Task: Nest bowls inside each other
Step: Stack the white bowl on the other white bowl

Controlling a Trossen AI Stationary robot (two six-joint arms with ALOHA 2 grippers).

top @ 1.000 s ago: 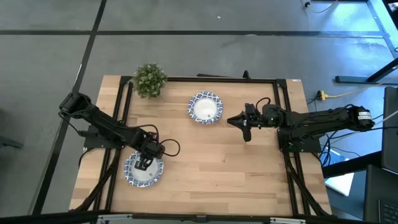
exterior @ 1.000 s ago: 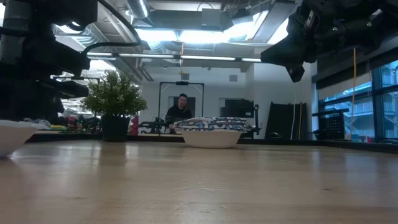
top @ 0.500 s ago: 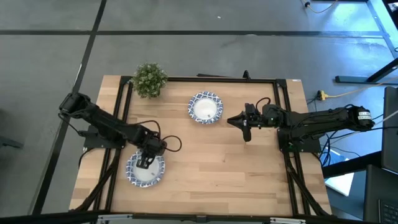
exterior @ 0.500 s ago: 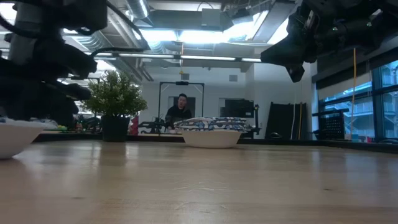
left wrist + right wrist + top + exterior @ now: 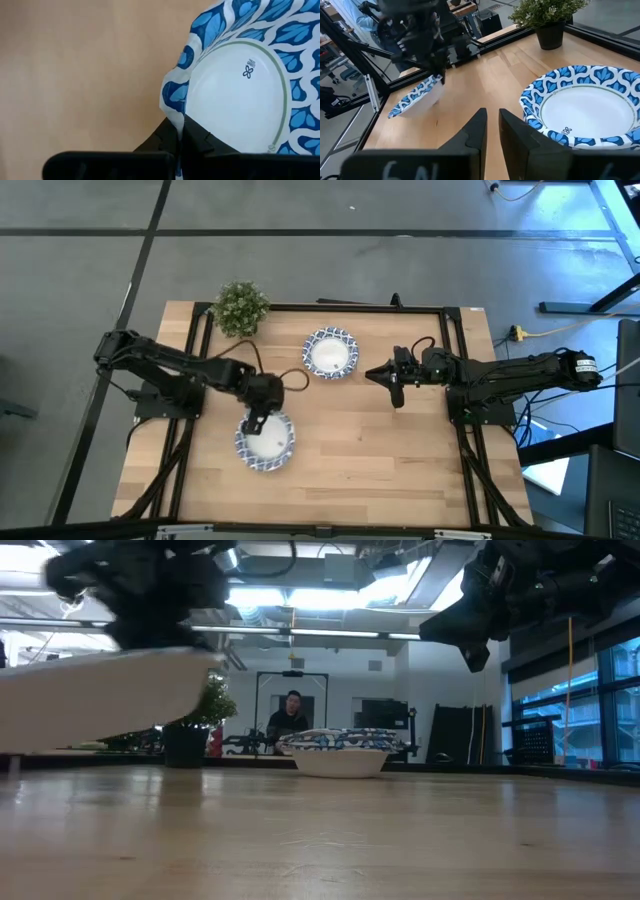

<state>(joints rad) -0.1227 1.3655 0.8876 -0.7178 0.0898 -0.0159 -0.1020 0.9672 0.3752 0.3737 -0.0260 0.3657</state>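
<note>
My left gripper [image 5: 252, 422] is shut on a blue-and-white patterned bowl [image 5: 266, 443] and holds it in the air over the table's near middle-left. In the low view this bowl [image 5: 100, 700] hangs well above the wood. A second bowl [image 5: 330, 353] rests on its base at the far middle of the table. My right gripper [image 5: 372, 373] hovers just right of that bowl. Its fingers [image 5: 481, 125] are nearly together with nothing between them. My left gripper pinches the bowl's patterned rim [image 5: 172, 107] between its two fingers, one finger on the inside and one on the outside. The fingers come from above, slanting down. The bowl hangs clear of the table, tilted, with its near side lower.
A small green potted plant [image 5: 241, 307] stands at the far left corner. A black frame rail [image 5: 330, 307] runs around the tabletop. Bare wood lies between the two bowls. A person [image 5: 292, 712] sits in the room beyond the table.
My left gripper has risen and swung toward the table's right, away from the near left. The bowl, which sat on the wood a second ago, is now lifted clear and tipped. My right arm has kept still.
</note>
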